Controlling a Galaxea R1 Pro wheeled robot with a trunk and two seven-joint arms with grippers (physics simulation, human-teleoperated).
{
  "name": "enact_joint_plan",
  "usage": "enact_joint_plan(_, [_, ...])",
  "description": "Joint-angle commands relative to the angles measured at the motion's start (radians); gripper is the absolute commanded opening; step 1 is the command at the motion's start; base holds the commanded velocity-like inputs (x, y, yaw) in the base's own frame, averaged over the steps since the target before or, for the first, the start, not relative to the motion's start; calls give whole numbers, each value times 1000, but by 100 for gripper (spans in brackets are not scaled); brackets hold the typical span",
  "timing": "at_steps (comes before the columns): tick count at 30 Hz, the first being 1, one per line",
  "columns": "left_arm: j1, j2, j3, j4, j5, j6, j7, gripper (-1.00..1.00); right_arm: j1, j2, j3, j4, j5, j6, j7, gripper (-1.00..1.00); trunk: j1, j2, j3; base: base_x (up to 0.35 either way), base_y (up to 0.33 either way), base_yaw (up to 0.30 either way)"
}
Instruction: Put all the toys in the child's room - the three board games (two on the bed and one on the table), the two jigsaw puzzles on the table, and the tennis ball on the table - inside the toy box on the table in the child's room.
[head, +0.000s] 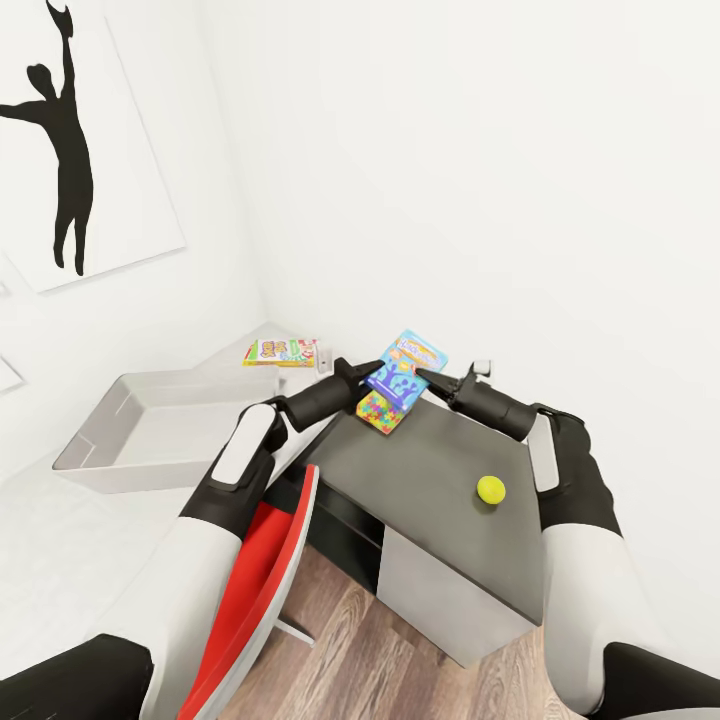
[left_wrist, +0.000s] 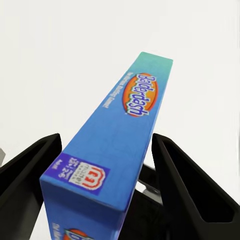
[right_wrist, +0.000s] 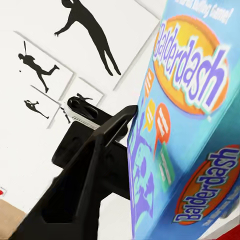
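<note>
The Balderdash box hangs between my two grippers, raised and tilted above the dark table. My left gripper straddles its narrow edge, a finger on either side, grasping it. My right gripper meets the opposite edge; one finger lies against the printed face, but I cannot tell whether it is clenched. Just under the box lies a jigsaw puzzle. Beyond my left gripper sit the toy box and another board game. The tennis ball rests beside my right forearm. My right wrist camera also catches the silhouette pictures.
</note>
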Motion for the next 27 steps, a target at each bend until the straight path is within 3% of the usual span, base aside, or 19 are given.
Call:
enact_joint_plan(1, [-1, 0, -1, 30, -42, 2, -5, -100, -2, 2, -2, -1, -30, 27, 15, -100, 1, -2, -2, 0, 0, 0])
enact_joint_plan(27, [-1, 0, -1, 36, -42, 3, -6, -100, -4, 6, -2, -4, -30, 28, 44, -100, 1, -2, -2, 0, 0, 0])
